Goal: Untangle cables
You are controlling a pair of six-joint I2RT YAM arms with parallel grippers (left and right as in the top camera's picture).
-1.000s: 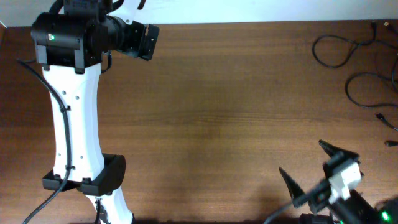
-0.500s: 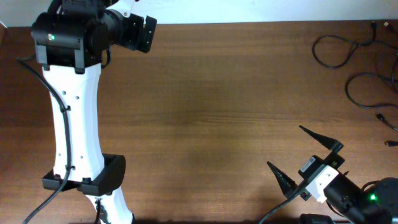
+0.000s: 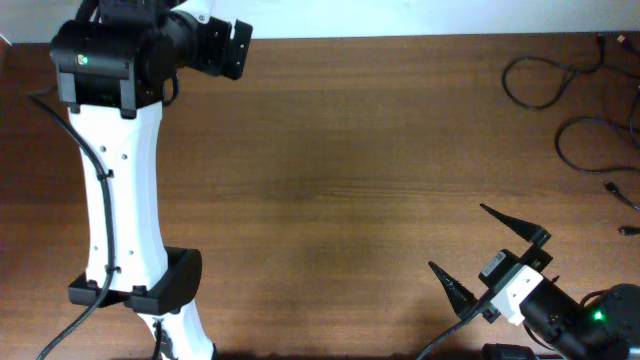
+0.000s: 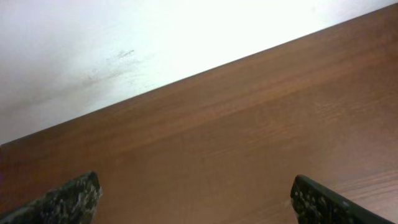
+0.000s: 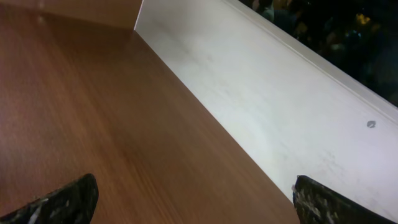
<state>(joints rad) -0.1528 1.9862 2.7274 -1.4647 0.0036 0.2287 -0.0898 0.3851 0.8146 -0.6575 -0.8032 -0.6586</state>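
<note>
Right gripper, high over the near right part of the table, has its two fingers spread wide with nothing between them. Left gripper, at the far left edge beside the white wall, is likewise spread and empty. Thin black cables lie in loose loops at the far right corner, well apart from both grippers.

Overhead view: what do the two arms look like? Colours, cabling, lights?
Left arm: long white link between black boxy joint housings, black cable along the white section. Right arm: mostly black, white block behind the hand, green light, two long pointed black fingers. Wrist views show dark, speckled fingertips.
</note>
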